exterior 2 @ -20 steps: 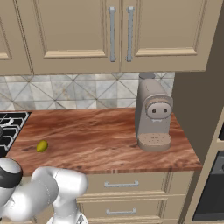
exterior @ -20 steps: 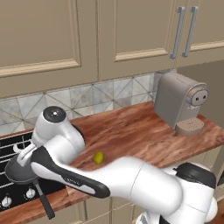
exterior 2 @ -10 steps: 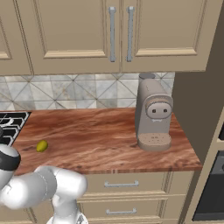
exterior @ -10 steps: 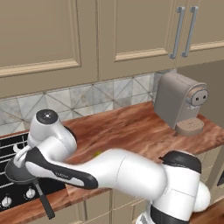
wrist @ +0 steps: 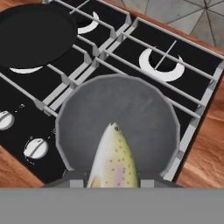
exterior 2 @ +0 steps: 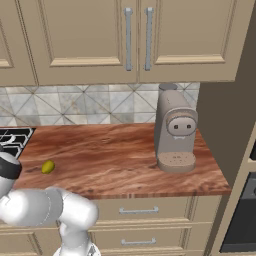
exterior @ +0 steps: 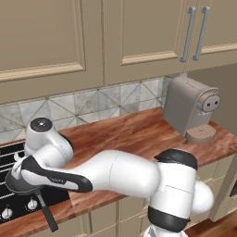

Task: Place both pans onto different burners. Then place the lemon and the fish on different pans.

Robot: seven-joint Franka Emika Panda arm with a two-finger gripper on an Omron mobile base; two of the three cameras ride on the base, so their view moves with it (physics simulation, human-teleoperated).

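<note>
In the hand view the fish [wrist: 112, 159] rises from the bottom edge with its head over the grey pan [wrist: 118, 122]; its tail end is cut off, and the finger tips are hard to make out beside it, so the gripper [wrist: 113, 181] seems to be clenched on the fish, though the contact itself is hidden. The grey pan sits on the near right burner of the hob [wrist: 205, 61]. The black pan [wrist: 35, 35] lies on a burner to the left, its edge cut off by the frame. A bare burner [wrist: 161, 65] shows beyond the grey pan, and two knobs [wrist: 36, 148] near the front edge.

From the left base view the white arm [exterior: 115, 173] covers part of the hob, leaving a dark pan rim and a black handle [exterior: 47, 215] sticking out over the counter [exterior: 129, 134].

The right base view shows the lemon [exterior 2: 48, 166] on the counter, just right of the hob and well left of the coffee machine [exterior 2: 174, 130]
</note>
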